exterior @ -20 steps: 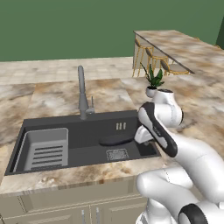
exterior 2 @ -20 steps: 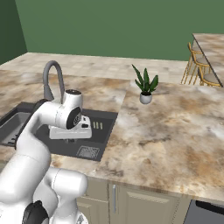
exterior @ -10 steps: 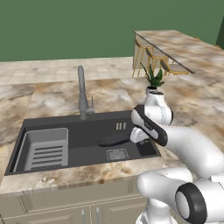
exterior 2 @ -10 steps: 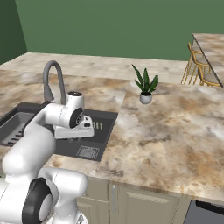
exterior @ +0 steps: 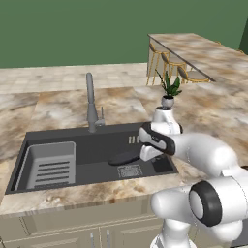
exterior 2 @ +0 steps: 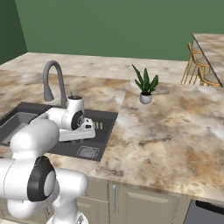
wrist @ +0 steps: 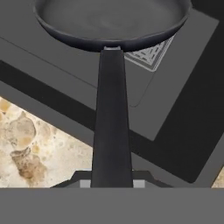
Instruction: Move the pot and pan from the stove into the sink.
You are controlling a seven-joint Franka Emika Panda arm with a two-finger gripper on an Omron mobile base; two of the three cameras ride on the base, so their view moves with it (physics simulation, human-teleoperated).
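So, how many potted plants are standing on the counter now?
1. The potted plant stands on the marble counter, to the right of the sink, behind the arm. Others may be hidden outside the views.

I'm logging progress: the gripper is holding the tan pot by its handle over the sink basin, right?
Not the pot. The gripper is shut on the long handle of the black pan, held over the sink basin. The hand view shows it plainly.
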